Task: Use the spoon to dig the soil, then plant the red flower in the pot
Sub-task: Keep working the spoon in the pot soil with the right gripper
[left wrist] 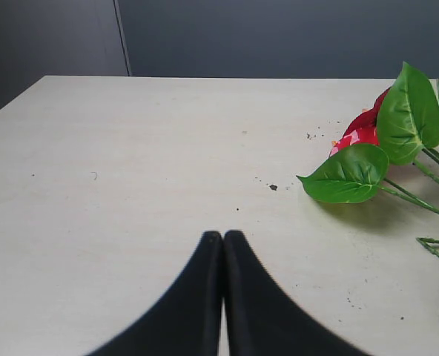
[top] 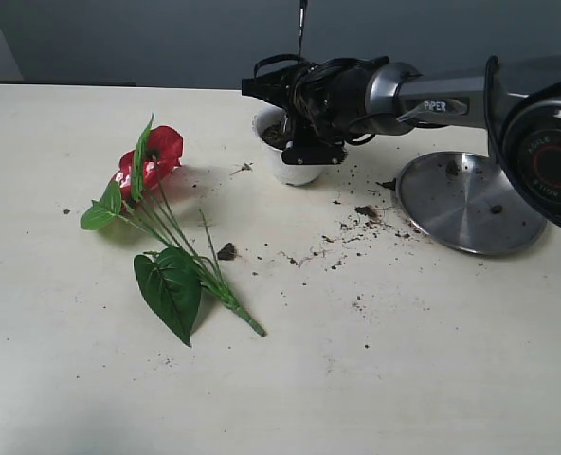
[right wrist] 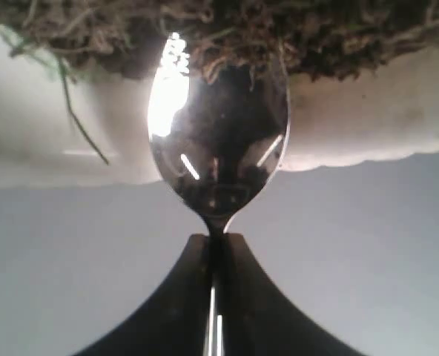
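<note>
The white pot (top: 295, 169) stands at the middle back of the table with dark soil (top: 273, 135) in it. My right gripper (top: 288, 118) hovers over the pot, shut on the spoon, whose thin handle (top: 301, 24) sticks straight up. In the right wrist view the shiny spoon (right wrist: 218, 148) has its bowl tip against the crumbly soil (right wrist: 316, 37) at the pot's rim (right wrist: 368, 126), the handle clamped in the gripper (right wrist: 216, 237). The red flower (top: 162, 152) lies flat on the table to the left, also seen in the left wrist view (left wrist: 360, 130). My left gripper (left wrist: 223, 236) is shut and empty above bare table.
A round steel plate (top: 470, 199) lies to the right of the pot with a few crumbs on it. Spilled soil (top: 366, 213) is scattered between pot and plate, and a small clump (top: 226, 251) lies by the flower's stems. The right arm (top: 451, 100) spans the back right.
</note>
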